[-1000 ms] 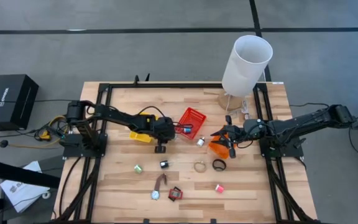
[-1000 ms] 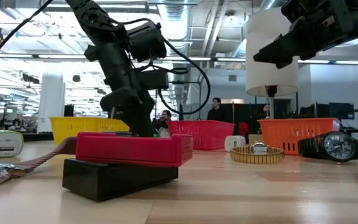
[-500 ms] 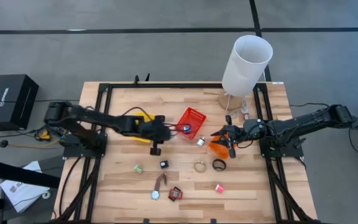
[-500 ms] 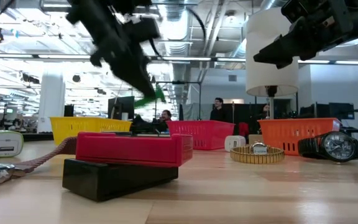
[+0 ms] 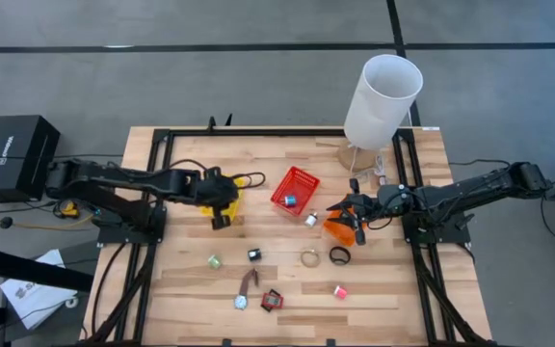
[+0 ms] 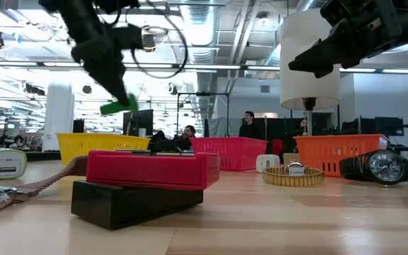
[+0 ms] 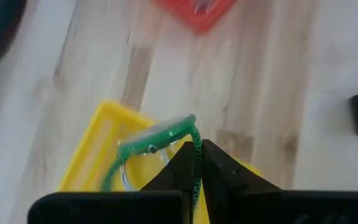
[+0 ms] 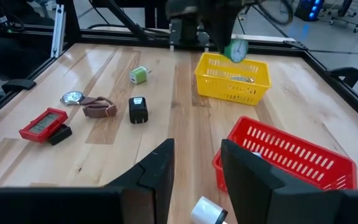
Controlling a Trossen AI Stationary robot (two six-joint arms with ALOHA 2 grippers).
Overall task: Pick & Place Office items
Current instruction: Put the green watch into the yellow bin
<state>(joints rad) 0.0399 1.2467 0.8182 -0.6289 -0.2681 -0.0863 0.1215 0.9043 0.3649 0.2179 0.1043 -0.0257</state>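
My left gripper [image 5: 221, 218] is shut on a green wristwatch [image 7: 157, 135] and hovers over the yellow mesh basket [image 5: 227, 196]. The low view shows the watch [image 6: 119, 106] in the air, and the right wrist view shows it [image 8: 235, 49] above the basket [image 8: 232, 78]. My right gripper [image 8: 194, 168] is open and waits above the orange basket [image 5: 338, 229]. On the wood lie a small green charger [image 5: 215, 260], a black block [image 5: 254, 254], a gold ring [image 5: 310, 257], a black watch [image 5: 340, 254], a brown-strapped watch [image 5: 248, 280], red-black squares [image 5: 272, 300] and a pink bit [image 5: 340, 290]. My left gripper pinches the green watch by its strap [image 7: 196, 140] between its two fingertips, coming from above. The round face [image 7: 149, 148] sticks out past the fingers. The watch is lifted clear and hangs over the yellow basket.
The red basket [image 5: 296, 190] sits mid-table with a small blue thing inside, and a white piece [image 5: 310, 219] lies beside it. The tall white cylinder [image 5: 382, 99] stands at the far right. Black rails [image 5: 160, 183] frame the table's sides. Bare wood lies between the yellow and red baskets.
My left gripper has risen from the table near the middle, carrying the green watch up with it. It has swung toward the table's left edge and stands over the yellow basket. The right arm has kept still.
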